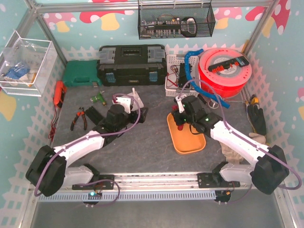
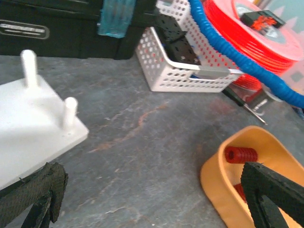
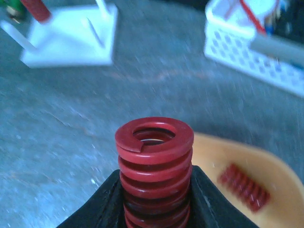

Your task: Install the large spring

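Right wrist view: my right hand (image 3: 154, 209) pinches the large spring (image 3: 154, 156) upright between its fingers, over the tabletop (image 3: 71, 123) just beside the orange tray (image 3: 223, 142), where a smaller red spring (image 3: 243, 186) lies. The white peg plate (image 3: 71, 38) sits well apart. My left hand (image 2: 152, 199) is spread wide, with that plate beside one finger.

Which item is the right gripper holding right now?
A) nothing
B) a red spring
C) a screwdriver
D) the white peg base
B: the right wrist view shows a red spring standing upright, clamped between the fingers of the right gripper, just in front of the orange tray.
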### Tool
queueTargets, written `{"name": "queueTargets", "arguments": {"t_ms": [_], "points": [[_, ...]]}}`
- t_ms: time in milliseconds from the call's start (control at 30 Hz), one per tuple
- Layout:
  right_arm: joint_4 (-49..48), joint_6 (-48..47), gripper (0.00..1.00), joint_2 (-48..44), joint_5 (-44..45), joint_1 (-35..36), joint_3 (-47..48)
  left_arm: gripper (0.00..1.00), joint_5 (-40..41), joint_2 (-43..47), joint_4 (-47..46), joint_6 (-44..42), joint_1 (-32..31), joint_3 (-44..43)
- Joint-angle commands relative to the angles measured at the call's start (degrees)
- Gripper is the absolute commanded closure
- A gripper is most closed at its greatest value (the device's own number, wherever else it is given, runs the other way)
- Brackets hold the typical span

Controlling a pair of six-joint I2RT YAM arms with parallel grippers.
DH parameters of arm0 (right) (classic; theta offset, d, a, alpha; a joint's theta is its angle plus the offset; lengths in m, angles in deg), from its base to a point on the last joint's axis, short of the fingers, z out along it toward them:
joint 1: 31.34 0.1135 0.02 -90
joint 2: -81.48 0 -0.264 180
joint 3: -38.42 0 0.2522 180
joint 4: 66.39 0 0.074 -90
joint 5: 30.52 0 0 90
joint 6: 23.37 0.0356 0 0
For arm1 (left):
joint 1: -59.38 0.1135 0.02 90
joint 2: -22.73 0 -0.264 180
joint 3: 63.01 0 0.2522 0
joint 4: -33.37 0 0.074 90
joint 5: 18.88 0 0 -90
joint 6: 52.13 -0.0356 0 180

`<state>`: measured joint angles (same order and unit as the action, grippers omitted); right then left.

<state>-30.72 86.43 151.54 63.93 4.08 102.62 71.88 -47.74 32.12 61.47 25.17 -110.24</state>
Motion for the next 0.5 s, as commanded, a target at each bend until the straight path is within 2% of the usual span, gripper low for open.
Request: {"name": "queueTargets", "arguments": {"t_ms": [0, 167, 267, 400, 467], "points": [[-19.2, -6.9, 0.85, -3.6, 0.3, 2.4, -4.5, 0.01, -8.8, -0.7, 0.7, -0.1, -0.3, -3.4], [-39.3, -11.9, 0.86, -8.1, -4.6, 3.5, -15.0, 0.03, -17.7, 1.0, -0.1, 4.5, -0.3, -3.1], [-49.7, -14.0, 0.86, -9.7, -7.2, 4.3, -20.4, 0.07, -20.4, 2.8, -0.5, 7.9, -0.3, -2.5], [-63.0, -19.4, 0.86, -10.3, -10.1, 6.4, -27.5, 0.19, -25.6, 3.9, -0.3, 9.8, -0.4, -3.3], [-65.9, -20.1, 0.86, -10.2, -9.7, 7.3, -29.1, 0.27, -27.9, 3.7, 0.9, 9.2, -0.9, -4.5]]}}
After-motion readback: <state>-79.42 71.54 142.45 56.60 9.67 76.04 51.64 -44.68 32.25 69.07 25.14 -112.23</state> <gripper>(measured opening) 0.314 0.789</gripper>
